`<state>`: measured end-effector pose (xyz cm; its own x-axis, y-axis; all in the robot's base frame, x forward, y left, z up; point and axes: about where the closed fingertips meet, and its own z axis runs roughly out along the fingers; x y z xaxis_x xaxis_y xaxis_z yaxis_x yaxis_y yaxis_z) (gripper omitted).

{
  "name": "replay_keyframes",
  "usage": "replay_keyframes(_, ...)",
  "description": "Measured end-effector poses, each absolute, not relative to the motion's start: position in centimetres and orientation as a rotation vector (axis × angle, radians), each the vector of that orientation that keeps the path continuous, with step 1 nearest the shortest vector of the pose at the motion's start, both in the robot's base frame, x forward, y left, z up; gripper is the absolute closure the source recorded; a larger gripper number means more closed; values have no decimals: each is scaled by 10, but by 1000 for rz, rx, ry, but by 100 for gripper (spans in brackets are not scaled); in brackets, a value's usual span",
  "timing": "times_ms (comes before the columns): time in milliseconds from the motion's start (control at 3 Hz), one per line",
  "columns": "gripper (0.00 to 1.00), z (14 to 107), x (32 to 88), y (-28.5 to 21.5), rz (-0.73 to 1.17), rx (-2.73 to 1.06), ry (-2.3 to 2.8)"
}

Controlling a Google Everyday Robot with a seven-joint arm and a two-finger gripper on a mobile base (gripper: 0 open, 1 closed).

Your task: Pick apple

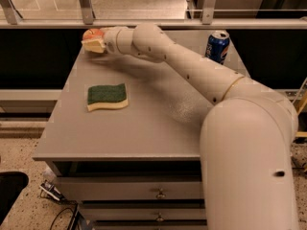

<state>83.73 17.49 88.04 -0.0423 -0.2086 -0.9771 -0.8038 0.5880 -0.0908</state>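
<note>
Cream hand (93, 45) at the grey table's (144, 128) far-left corner, red-orange apple (91, 33), green-and-yellow sponge (106, 96), blue can (218, 46).

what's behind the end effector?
The end effector is at the far left corner of the table. Behind it, only the red top of the apple shows; the end effector covers the rest.

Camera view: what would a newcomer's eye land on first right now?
The bulky white arm fills the right foreground and reaches across the grey table to its far left corner, where the gripper sits against the apple. Next, the green sponge lies left of centre, and a blue soda can stands at the far right edge.
</note>
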Motion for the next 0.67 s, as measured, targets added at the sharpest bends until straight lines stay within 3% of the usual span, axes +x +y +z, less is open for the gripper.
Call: replay_keyframes(667, 100, 981, 753, 108, 688, -1043, 1289)
